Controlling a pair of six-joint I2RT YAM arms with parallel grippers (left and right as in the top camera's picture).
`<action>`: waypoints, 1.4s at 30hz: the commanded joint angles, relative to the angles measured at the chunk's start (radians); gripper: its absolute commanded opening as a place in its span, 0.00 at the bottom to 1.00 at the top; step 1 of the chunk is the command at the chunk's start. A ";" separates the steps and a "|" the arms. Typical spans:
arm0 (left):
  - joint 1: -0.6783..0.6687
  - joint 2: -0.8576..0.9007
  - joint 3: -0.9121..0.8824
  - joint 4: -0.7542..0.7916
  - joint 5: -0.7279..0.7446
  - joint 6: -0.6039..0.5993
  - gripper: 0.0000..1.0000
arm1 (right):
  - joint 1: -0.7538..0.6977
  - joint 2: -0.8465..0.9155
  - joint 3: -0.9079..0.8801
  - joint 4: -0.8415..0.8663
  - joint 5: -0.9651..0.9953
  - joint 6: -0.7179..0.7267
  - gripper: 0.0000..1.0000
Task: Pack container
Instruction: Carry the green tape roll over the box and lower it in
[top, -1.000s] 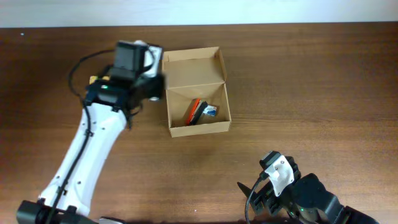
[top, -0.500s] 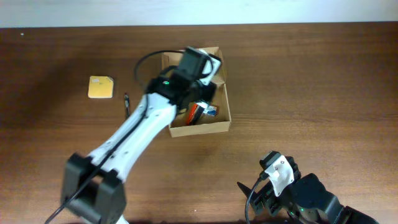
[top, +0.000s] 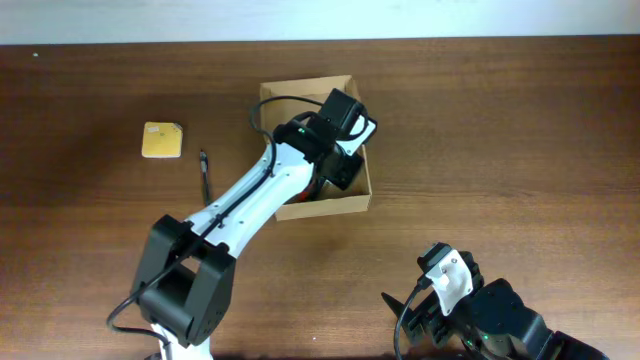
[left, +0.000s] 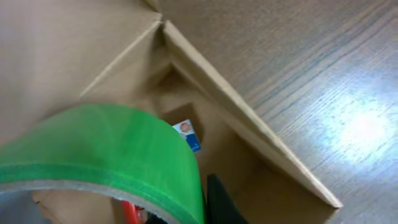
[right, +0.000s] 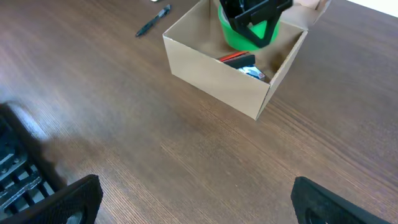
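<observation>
**Left arm over the container with tape**

My left gripper (right: 254, 15) hangs above the open container (top: 355, 206), which sits on the wooden table (top: 500, 120). Its fingers are clamped on a green tape roll (left: 106, 149) just over the container's inside. Down in the container I see a red-and-black item (right: 236, 57) and a small blue-and-white packet (left: 186, 132). In the overhead view a pen (top: 205, 172) and a yellow pad (top: 162, 140) lie left of the container. My right gripper (right: 196, 193) sits well apart from the container, jaws spread wide, holding nothing

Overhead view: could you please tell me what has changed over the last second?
The left gripper, holding the green tape roll, swung right from beside the container to over its opening. The container, its contents and the right arm stayed put.
</observation>
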 joint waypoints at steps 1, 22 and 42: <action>-0.016 0.013 0.031 -0.002 0.037 0.019 0.01 | -0.002 -0.002 -0.004 0.002 0.012 0.008 0.99; -0.022 0.112 0.031 0.003 0.040 0.019 0.02 | -0.002 -0.002 -0.004 0.002 0.012 0.008 0.99; -0.022 0.112 0.032 0.011 0.039 0.019 0.71 | -0.002 -0.002 -0.004 0.002 0.012 0.008 0.99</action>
